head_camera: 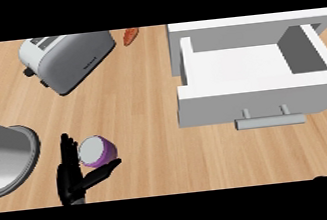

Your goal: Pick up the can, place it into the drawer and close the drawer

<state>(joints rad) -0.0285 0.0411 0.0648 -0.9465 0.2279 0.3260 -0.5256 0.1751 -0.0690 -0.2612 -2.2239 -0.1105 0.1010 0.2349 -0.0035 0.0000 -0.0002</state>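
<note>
Left hand (71, 176) beside can (96, 150) — drawer (258, 101) open.

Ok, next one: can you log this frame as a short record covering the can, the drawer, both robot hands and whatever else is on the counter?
can: purple with a pale top, at the counter's lower left, outside the drawer
drawer: pulled open, nothing visible inside, handle facing the robot
left robot hand: at the can, straight fingers on its left, thumb below it
right robot hand: only a sliver at the lower right edge
other items: toaster, orange item, grey metal vessel at the left edge
task state: can not yet in drawer
</note>
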